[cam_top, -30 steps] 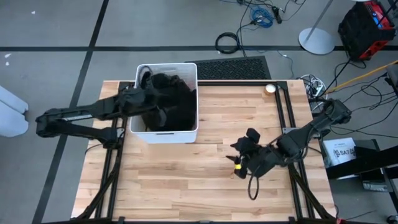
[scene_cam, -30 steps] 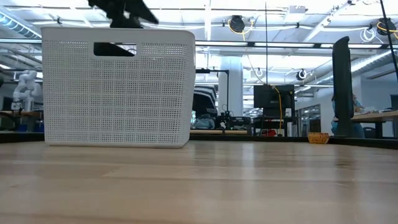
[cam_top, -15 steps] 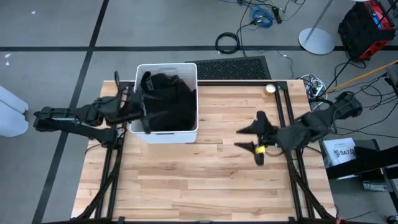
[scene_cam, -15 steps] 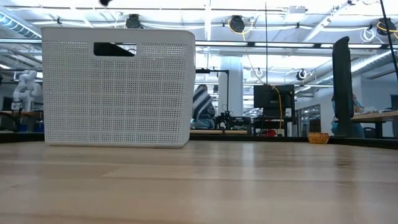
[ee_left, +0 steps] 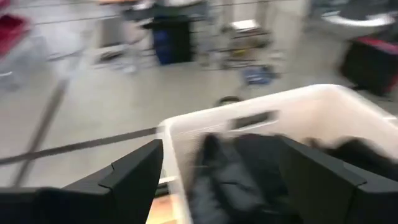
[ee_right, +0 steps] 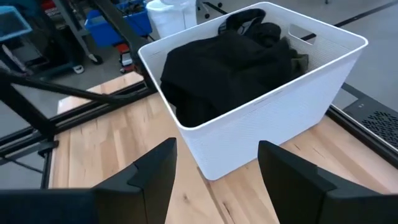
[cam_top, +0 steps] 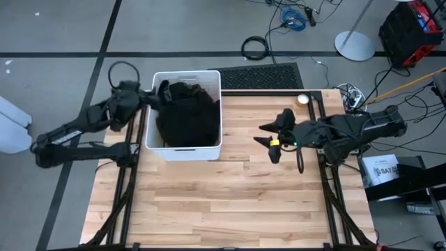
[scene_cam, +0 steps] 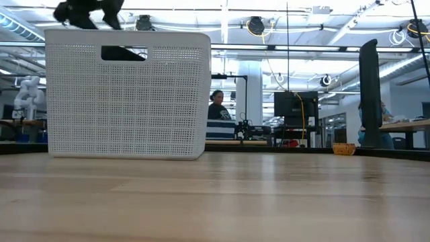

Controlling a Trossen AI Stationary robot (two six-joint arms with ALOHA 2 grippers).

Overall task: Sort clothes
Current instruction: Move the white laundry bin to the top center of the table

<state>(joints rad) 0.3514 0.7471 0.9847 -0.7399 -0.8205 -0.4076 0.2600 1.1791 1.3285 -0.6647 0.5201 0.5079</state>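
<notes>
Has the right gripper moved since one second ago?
Yes. In the high view the right gripper went from lower on the wooden table up toward the white rectangular plastic bin, its fingers open.

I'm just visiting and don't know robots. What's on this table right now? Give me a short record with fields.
Table: wooden tabletop
Container: white plastic bin near the far left corner, standing upright
Contents: dark clothes heaped inside, filling most of the bin
Clothes on the tabletop: none visible
Left gripper: open, holding nothing, at the bin's left rim
Right gripper: open, holding nothing, above bare wood to the right of the bin, pointed at it
Background: a person stands in the room beyond the table
</notes>
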